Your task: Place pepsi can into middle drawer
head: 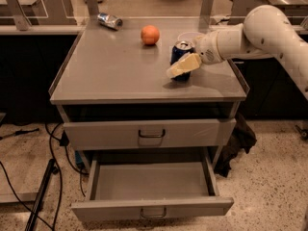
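pepsi can (pixel 181 48) upright on the bench (pixel 115 73) — gripper (pixel 182 64) against it
you can't tell if its jaws grip it — middle drawer (pixel 151 207) open

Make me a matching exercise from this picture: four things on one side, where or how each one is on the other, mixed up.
1 pepsi can
2 orange
3 silvery can
4 middle drawer

A pulled open
B lying on its side, back left
C upright at the gripper, right side of the tabletop
D alone, toward the back of the tabletop

Pairs: 1-C, 2-D, 3-B, 4-A
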`<state>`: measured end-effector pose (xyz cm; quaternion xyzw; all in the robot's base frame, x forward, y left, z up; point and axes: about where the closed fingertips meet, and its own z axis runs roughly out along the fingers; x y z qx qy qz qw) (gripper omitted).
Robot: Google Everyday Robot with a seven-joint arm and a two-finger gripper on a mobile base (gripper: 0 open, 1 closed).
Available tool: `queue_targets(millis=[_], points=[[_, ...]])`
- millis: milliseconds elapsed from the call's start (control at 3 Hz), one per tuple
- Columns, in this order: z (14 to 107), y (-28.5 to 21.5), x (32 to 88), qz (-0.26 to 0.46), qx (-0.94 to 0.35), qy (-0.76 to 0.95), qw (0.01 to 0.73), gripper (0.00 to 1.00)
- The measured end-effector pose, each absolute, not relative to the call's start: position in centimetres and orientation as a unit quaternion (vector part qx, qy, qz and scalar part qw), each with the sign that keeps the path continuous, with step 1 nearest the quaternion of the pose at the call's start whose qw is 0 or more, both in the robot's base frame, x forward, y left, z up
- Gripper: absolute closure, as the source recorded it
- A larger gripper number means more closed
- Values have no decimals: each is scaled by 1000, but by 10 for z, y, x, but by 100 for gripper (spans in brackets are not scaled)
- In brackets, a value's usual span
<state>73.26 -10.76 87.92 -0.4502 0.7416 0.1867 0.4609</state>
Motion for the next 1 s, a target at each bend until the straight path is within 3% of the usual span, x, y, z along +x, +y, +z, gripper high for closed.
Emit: queue_targets(millis=[1000], points=[[879, -108, 733, 187, -450, 742, 461, 65]])
